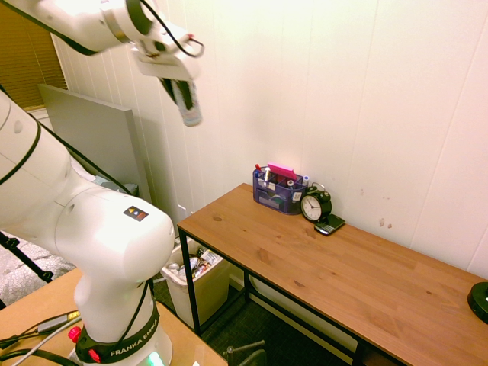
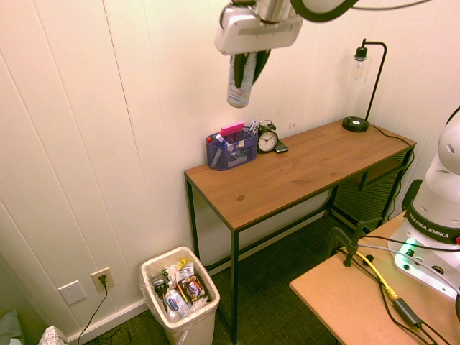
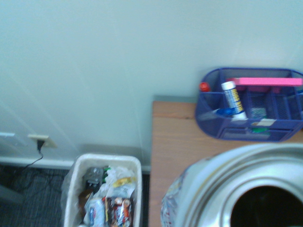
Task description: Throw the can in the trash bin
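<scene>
The can [image 2: 240, 85], slim and silver-white, hangs upright high in the air with my gripper [image 2: 245, 66] shut on its upper part. It is above the left end of the wooden table [image 2: 302, 169], close to the wall. The first exterior view shows the can [image 1: 189, 105] below my gripper [image 1: 181, 90]. In the wrist view the can [image 3: 227, 189] fills the lower right as a large metal rim. The trash bin [image 2: 195, 325], cream-white and lined with a bag, stands on the floor left of the table and holds wrappers. Its rim [image 3: 109, 158] shows below and to the side of the can.
A blue mesh desk organiser [image 2: 231, 149] with pens stands at the table's back left, with a black alarm clock [image 2: 267, 139] and a phone [image 1: 329, 224] beside it. A black lamp [image 2: 357, 72] stands at the far end. A wall socket [image 2: 101, 278] is near the bin.
</scene>
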